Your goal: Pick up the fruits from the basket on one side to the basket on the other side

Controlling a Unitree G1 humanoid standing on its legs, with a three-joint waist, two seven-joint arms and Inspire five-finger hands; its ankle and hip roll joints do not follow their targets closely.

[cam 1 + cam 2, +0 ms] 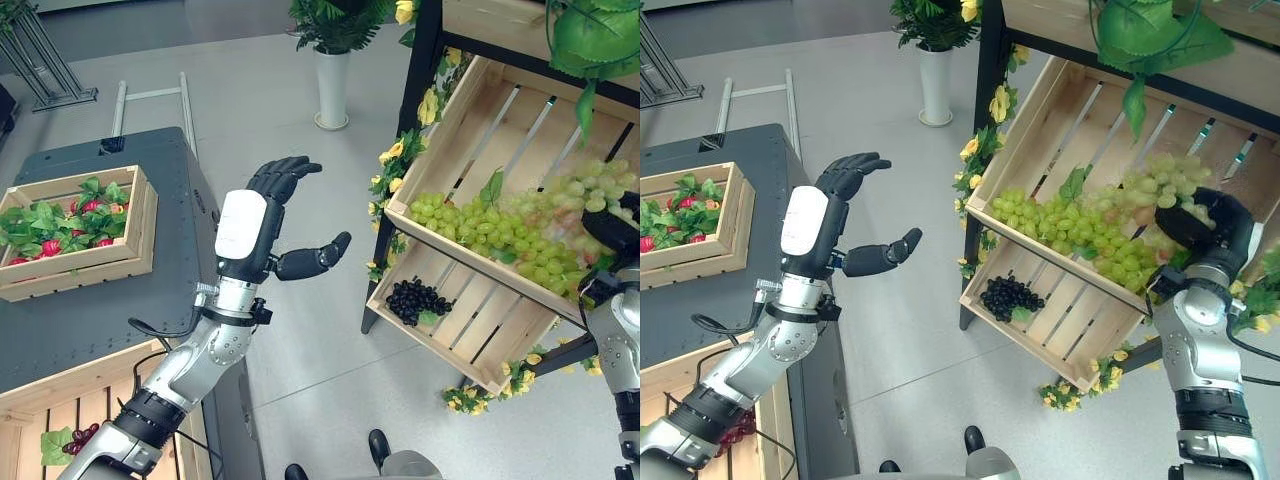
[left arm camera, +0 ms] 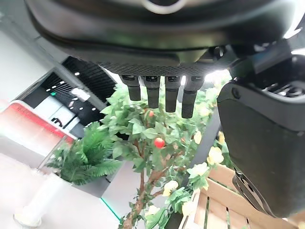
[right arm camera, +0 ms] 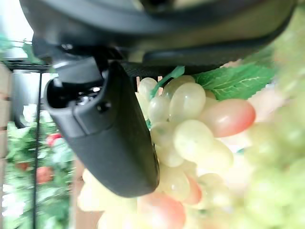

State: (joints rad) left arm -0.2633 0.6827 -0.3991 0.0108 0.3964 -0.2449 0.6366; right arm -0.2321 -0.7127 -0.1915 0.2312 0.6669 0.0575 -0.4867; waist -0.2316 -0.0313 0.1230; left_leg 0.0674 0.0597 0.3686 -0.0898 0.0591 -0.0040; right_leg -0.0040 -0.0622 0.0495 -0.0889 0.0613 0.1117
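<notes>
Right eye view: green grapes (image 1: 1080,225) in upper crate (image 1: 1040,100), right hand (image 1: 1200,228) among them, grip unclear.

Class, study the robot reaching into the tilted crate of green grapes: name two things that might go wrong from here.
1. The right hand sits among loose green grapes; lifting one bunch may drag others down the sloped crate.
2. Any that spill could fall onto the black grapes below.

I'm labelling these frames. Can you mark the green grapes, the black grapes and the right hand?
green grapes (image 1: 480,228): left eye view, middle of the pile.
black grapes (image 1: 1008,296): right eye view, centre of the bunch.
right hand (image 1: 1210,228): right eye view, its dark back.
</notes>
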